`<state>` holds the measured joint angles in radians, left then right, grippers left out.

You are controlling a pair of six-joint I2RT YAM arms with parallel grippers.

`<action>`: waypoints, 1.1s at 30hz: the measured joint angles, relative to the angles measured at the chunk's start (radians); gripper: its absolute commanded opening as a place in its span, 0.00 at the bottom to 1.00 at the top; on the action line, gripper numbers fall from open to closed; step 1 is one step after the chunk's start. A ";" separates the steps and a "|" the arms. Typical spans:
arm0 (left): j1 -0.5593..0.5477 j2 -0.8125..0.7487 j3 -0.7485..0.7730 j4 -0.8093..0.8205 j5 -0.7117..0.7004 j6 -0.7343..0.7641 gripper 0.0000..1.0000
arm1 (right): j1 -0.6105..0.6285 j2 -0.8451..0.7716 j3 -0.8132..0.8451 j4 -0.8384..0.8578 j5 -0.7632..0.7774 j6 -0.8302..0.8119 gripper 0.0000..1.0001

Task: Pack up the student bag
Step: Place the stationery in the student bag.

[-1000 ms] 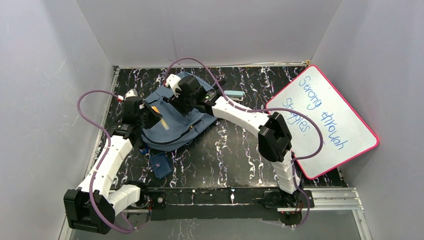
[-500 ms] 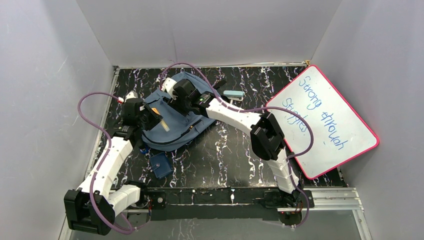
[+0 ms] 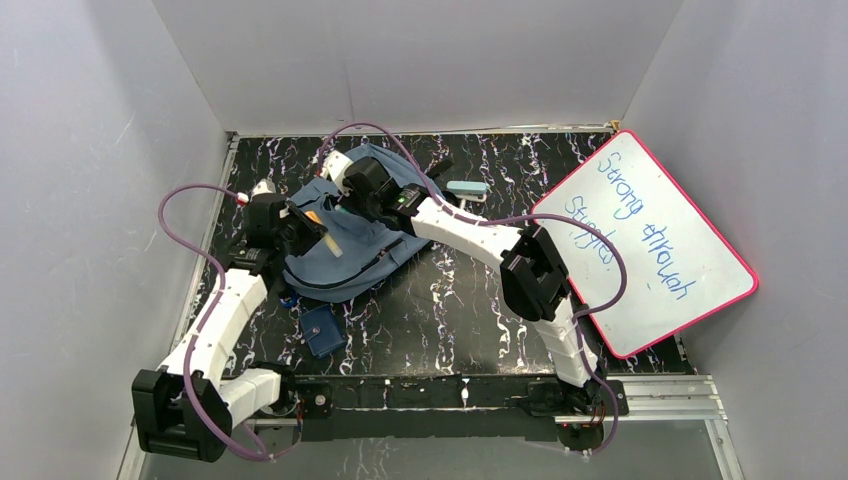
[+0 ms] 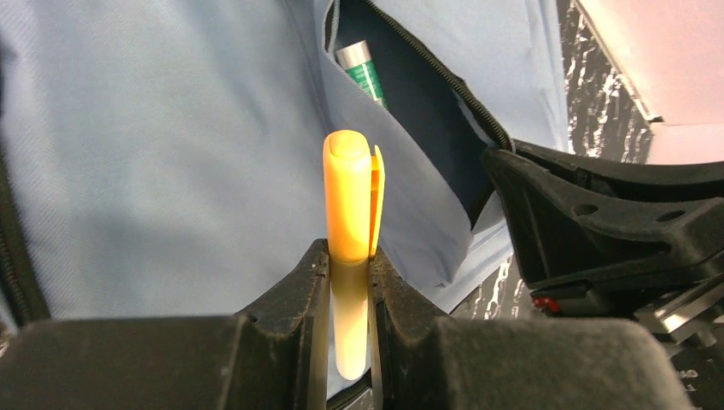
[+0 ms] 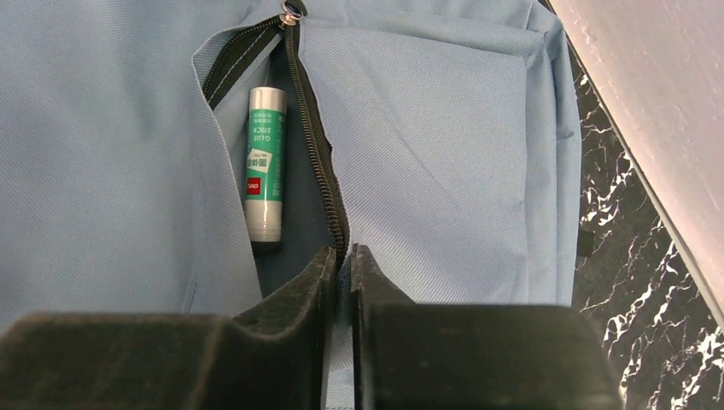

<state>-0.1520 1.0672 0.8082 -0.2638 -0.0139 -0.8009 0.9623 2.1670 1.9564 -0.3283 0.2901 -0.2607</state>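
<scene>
1. While the right jaws pinch the zipper edge of the student bag, I read them as clenched on that fabric lip, holding the pocket open.
2. My left jaws are clamped on an orange marker, gripping its lower half. Its clip end points away from them, over the bag's cloth.
3. That bag lies on the bench directly beneath both sets of jaws. The pocket mouth sits ahead of the left jaws and off to their right, right at the tips of the right jaws.
4. One glue stick lies inside the pocket, just ahead of the right jaws and left of the zipper.
5. Step in hand, by my judgement: getting the marker into the opened pocket.
6. Next, I would swing the left jaws rightward and forward and tip the marker toward the slot. I would release only once its end is past the zipper teeth, with the right jaws holding the lip up.
</scene>
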 measured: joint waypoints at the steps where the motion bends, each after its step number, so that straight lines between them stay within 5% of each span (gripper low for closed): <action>1: 0.003 0.007 0.000 0.011 0.006 -0.005 0.00 | 0.000 0.000 0.000 0.003 0.000 0.001 0.08; 7: 0.020 0.043 -0.023 0.144 0.045 -0.095 0.00 | 0.000 0.000 -0.007 0.012 -0.013 0.031 0.00; 20: 0.032 0.179 -0.040 0.378 0.035 -0.357 0.00 | -0.014 -0.007 -0.023 0.021 -0.092 0.156 0.00; 33: 0.032 0.355 -0.043 0.534 0.051 -0.452 0.00 | -0.035 -0.015 -0.023 0.024 -0.166 0.247 0.00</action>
<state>-0.1196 1.4220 0.7647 0.2703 0.0372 -1.2526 0.9268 2.1521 1.9335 -0.3046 0.1238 -0.0135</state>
